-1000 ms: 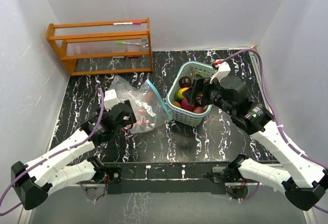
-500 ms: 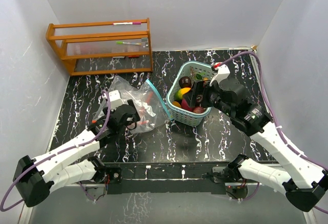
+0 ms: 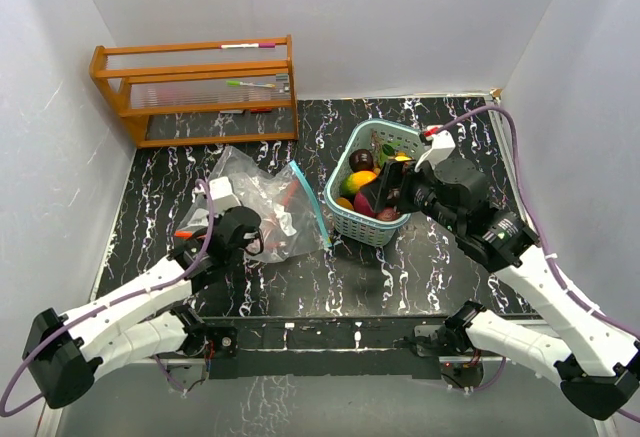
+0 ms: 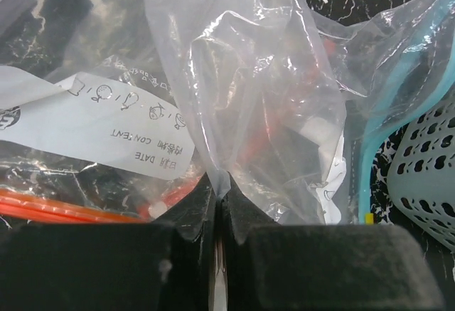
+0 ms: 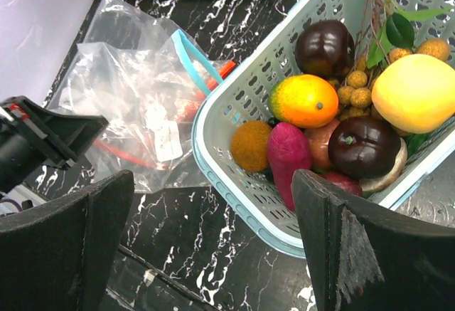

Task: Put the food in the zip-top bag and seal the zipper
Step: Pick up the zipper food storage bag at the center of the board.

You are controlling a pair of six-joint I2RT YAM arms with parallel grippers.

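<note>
Two dozen or so small toy foods (image 5: 334, 112) fill the teal plastic lattice basket (image 3: 350, 219) standing right of the table's (image 3: 420, 277) middle, nearer its far edge. They include two glossy dark red round fruits, a smooth orange-yellow mango shape, a large matte yellow fruit, a fuzzy orange-brown ball, a long magenta piece lying roughly along the basket's length, knobbly brown nuts on a twig, and green leaves. The clear, crinkled zip-top plastic bag (image 3: 265, 202) lies left of the table's middle. Its long axis runs roughly across the table from the left edge toward the basket, and its teal zipper strip (image 3: 310, 202) is on the end facing the basket, slanting from far to near just beside the basket's wall. A white printed label (image 4: 92, 126) shows on the film, and red shapes blur through it. The left jaws are pressed together on a raised fold of the bag at its near left side. The right jaws stand wide apart above the basket's near rim, holding nothing. A wooden slatted rack (image 3: 195, 92) sits at the far left corner.
</note>
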